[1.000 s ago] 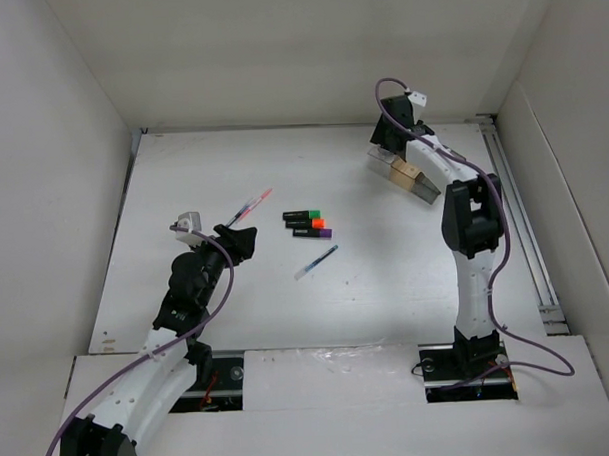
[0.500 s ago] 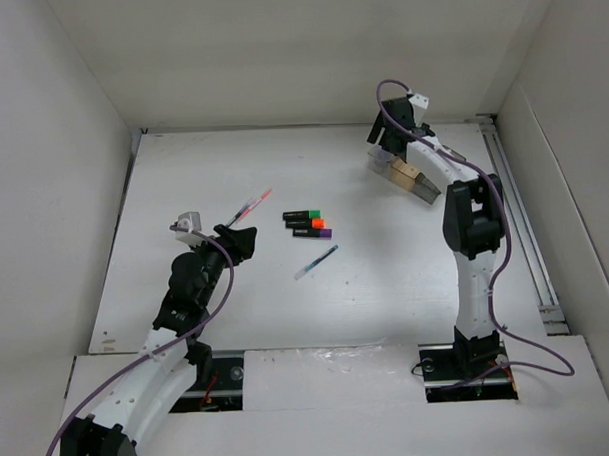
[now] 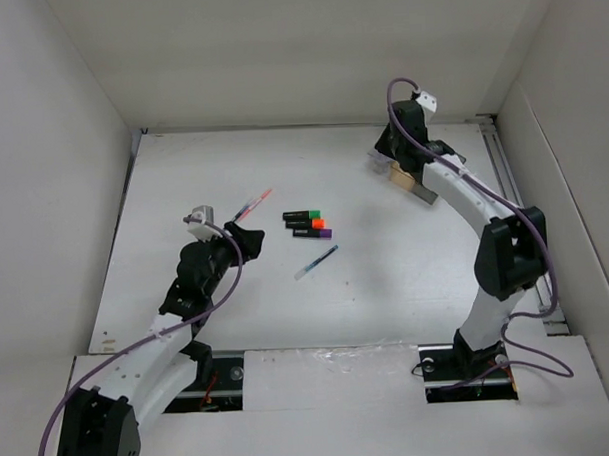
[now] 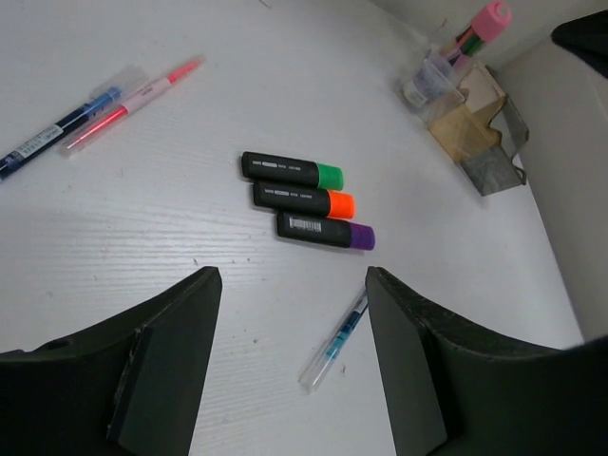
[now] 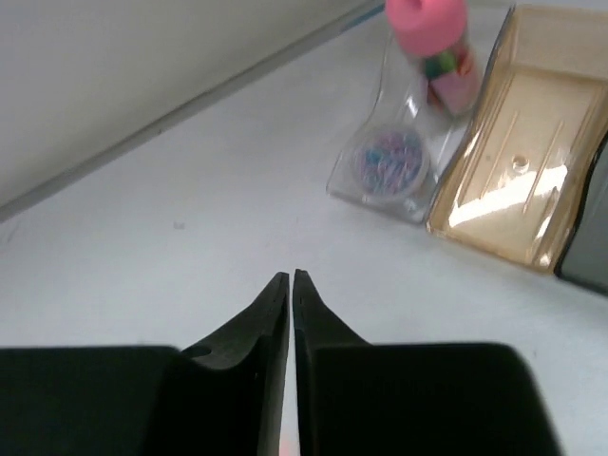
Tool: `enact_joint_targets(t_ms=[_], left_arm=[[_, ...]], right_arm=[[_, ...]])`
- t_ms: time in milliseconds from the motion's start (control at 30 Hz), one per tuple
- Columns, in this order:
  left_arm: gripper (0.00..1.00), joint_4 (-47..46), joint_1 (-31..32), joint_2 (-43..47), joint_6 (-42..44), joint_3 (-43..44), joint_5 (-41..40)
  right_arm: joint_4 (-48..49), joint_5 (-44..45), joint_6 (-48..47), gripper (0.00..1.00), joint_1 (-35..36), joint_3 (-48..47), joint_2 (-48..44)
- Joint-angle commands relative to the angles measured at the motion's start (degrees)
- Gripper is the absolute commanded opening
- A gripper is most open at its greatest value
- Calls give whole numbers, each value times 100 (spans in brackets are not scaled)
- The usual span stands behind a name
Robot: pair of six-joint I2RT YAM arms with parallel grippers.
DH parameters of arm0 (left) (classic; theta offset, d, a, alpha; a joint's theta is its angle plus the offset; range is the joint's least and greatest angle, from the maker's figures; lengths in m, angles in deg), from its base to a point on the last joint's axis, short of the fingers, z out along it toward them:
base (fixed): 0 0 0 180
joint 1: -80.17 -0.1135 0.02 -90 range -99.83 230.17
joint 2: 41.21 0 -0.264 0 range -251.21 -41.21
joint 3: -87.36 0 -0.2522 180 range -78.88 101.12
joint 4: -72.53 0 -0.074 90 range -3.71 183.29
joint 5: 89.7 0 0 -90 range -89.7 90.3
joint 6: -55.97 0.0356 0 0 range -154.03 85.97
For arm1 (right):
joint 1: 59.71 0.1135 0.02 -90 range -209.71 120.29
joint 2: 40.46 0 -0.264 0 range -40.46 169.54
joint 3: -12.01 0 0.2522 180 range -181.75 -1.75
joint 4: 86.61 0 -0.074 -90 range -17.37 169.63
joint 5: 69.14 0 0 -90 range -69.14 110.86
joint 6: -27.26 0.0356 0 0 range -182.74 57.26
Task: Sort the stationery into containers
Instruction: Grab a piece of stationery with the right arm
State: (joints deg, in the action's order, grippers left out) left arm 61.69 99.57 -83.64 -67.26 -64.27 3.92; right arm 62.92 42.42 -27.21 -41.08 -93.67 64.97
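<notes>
Both wrists clearly show jar (image 5: 388, 160) in tray (image 5: 518, 185); right jaws touching, left jaws wide.

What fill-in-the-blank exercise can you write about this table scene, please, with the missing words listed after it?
1. The marker lying between the green marker and the purple marker has an ______ end.
2. The left pincer, left of the markers, is ______.
3. The right pincer, with nothing between its fingers, is ______.
4. The bottle standing in the clear compartment has a ______ cap.

Missing words: orange; open; shut; pink.
</notes>
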Motion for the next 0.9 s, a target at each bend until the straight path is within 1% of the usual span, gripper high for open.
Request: enact_joint_targets(t_ms=[0, 33, 67, 133, 200, 267, 300, 433, 467, 500, 567, 600, 667, 733, 867], left_arm=[[58, -388, 11, -360, 238, 393, 367], [58, -388, 11, -466, 238, 393, 481], [57, -388, 11, -572, 291, 454, 482], [56, -388, 11, -887, 343, 507, 639], [54, -388, 11, -1055, 344, 569, 640], [54, -388, 11, -1161, 344, 622, 701], [54, -388, 11, -1162, 344, 622, 702], [54, -388, 11, -1031, 344, 622, 570], [54, -388, 11, -978, 344, 622, 570], [54, -388, 11, -977, 344, 622, 570], [54, -388, 11, -977, 344, 622, 570], [54, -388, 11, -977, 344, 622, 622], [54, -388, 11, -977, 344, 622, 718], [54, -388, 11, -907, 344, 622, 772], [54, -388, 11, -697, 291, 570, 877]], right_arm=[[572, -678, 393, 10, 114, 735, -733], [633, -793, 393, 3, 201, 920, -873], [695, -855, 393, 0, 350, 1087, -1005], [695, -934, 454, 0, 535, 1588, -1348], [695, -935, 455, 0, 886, 2078, -1603], [512, -873, 455, 0, 1150, 2353, -1727], [319, -760, 507, 0, 1421, 2589, -1779], [-94, -636, 850, 0, 2046, 3099, -1921], [-96, -697, 1024, 2, 2161, 3179, -1921], [-148, -697, 1113, 18, 2266, 3232, -1921], [-148, -697, 1350, 37, 2548, 3294, -1851], [-148, -636, 1404, 50, 2618, 3294, -1789], [-201, -636, 1491, 55, 2750, 3242, -1518], [-254, -636, 1562, 58, 2821, 3075, -1306], [-315, -583, 1746, 58, 2821, 2768, -796]])
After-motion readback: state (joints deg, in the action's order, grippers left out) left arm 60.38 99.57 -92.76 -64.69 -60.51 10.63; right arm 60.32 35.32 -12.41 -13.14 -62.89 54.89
